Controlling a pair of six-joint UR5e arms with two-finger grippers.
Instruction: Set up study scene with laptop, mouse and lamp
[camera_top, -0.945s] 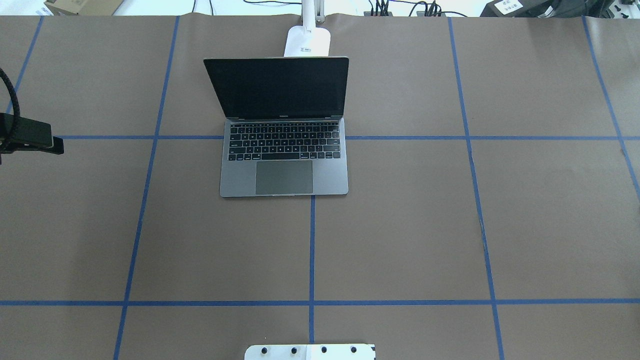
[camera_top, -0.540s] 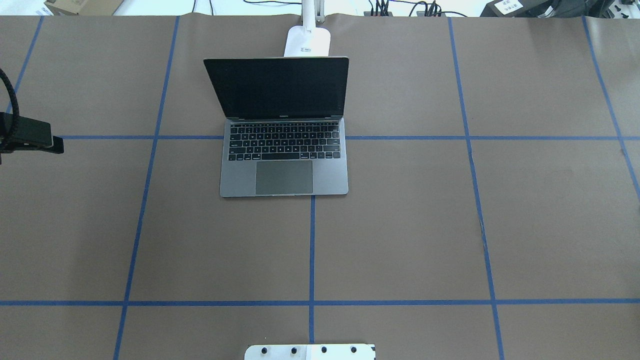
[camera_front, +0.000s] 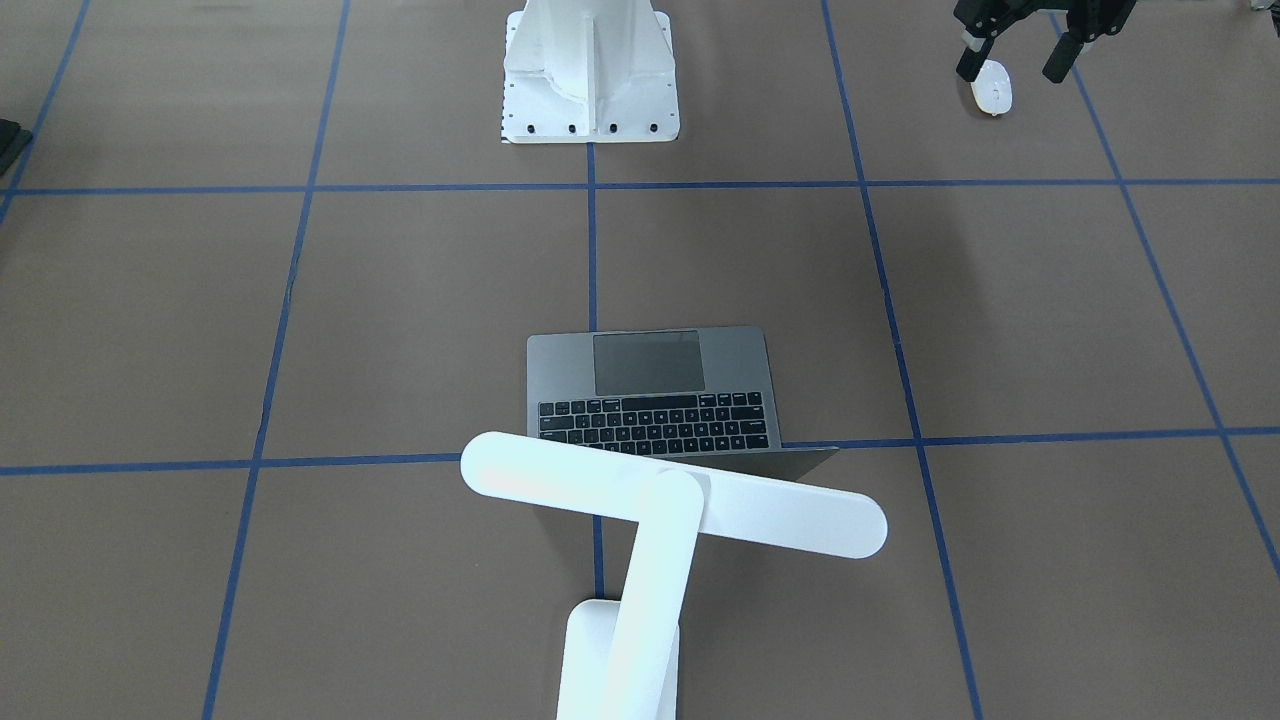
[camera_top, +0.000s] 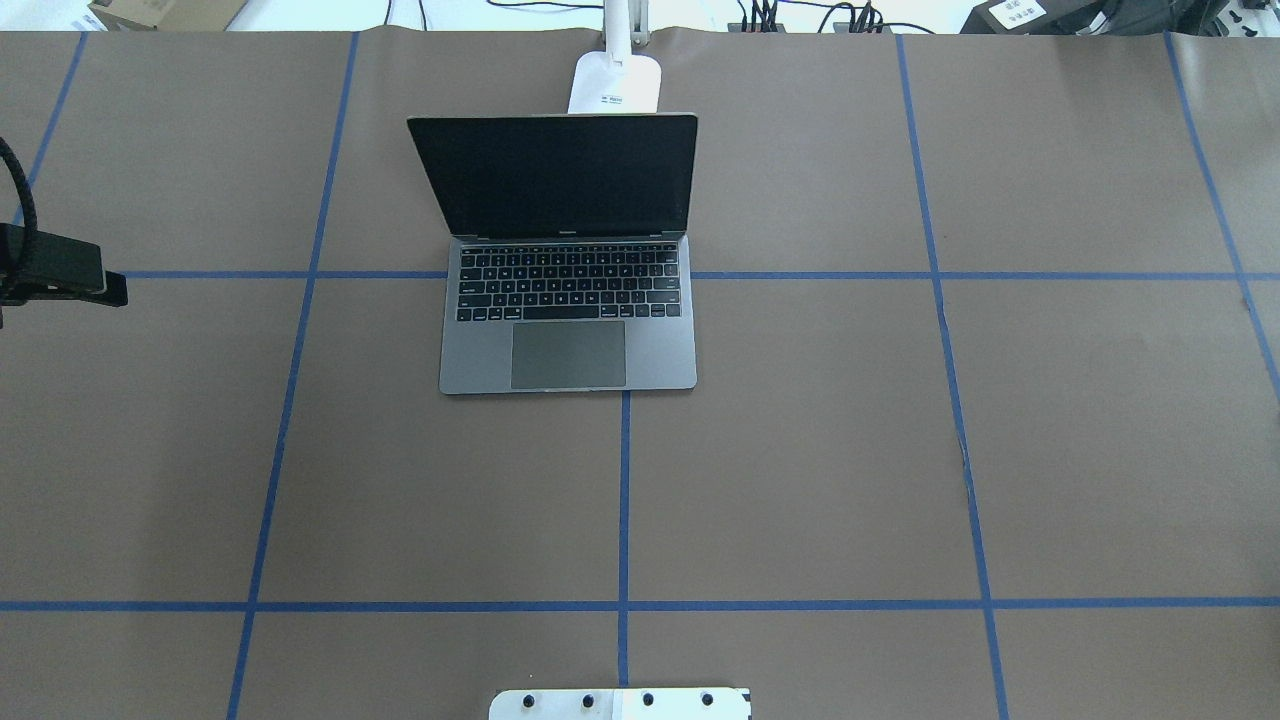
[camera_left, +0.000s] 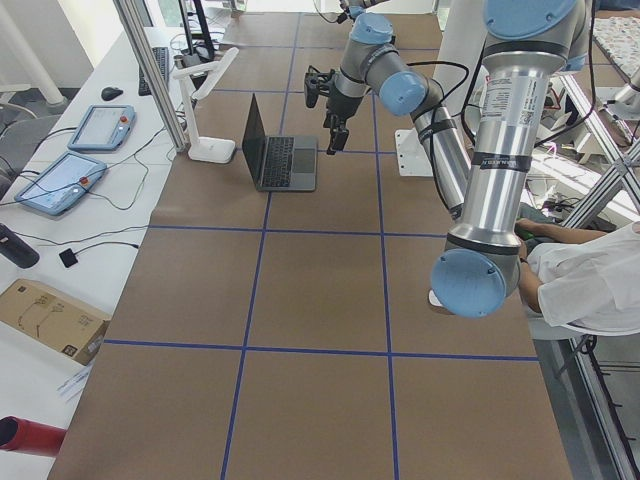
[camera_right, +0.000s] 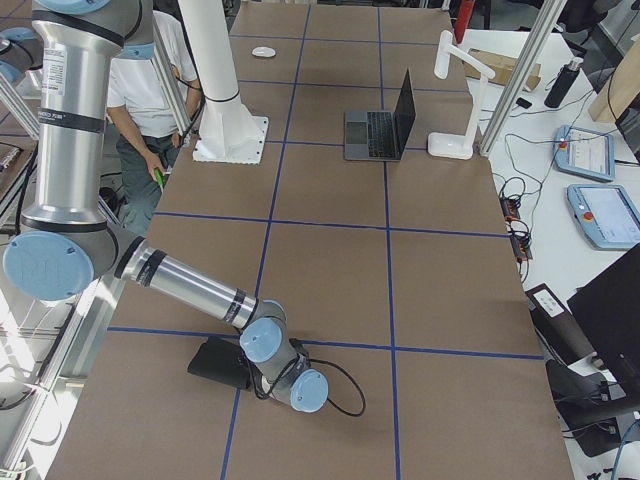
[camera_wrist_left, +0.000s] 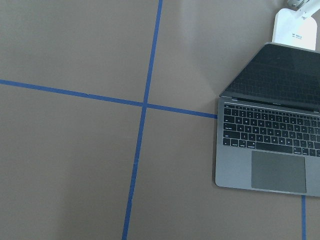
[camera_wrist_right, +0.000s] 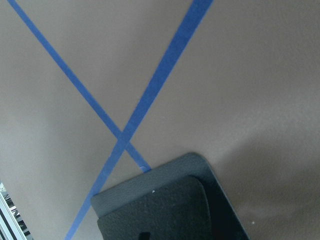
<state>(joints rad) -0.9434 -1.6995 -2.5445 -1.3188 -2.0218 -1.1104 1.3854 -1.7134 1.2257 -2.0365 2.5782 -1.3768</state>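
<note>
Bench (camera_top: 800, 480): bare brown paper lies open below the left claw (camera_front: 1010, 68) and off to its left. The far edge runs just past the lamp and the near edge runs by the robot's base, so anything shoved hard could go over either one.
Laptop (camera_top: 568, 350): open, below the left claw and off to its right. A low sweep that way could clip the raised lid and fold or slide it. There is free room on both its flanks for a mouse.
Lamp (camera_front: 670, 500): beyond the laptop from the left claw, head over the lid, base at the far edge. A knock from a passing arm would likely tip it off the bench.
Pad (camera_right: 215, 362): black, flat at the bench's right end, right by the right claw (camera_right: 255, 378).
Right claw: low by the pad. I cannot tell its grip.
Left claw: jaws spread wide, holding nothing, hanging high over the bench.
Mouse (camera_front: 992, 95): on the bench below the left claw, back toward the base. Its smooth shell may squirt from a pinch, or skid toward the near edge if one finger lands first.
</note>
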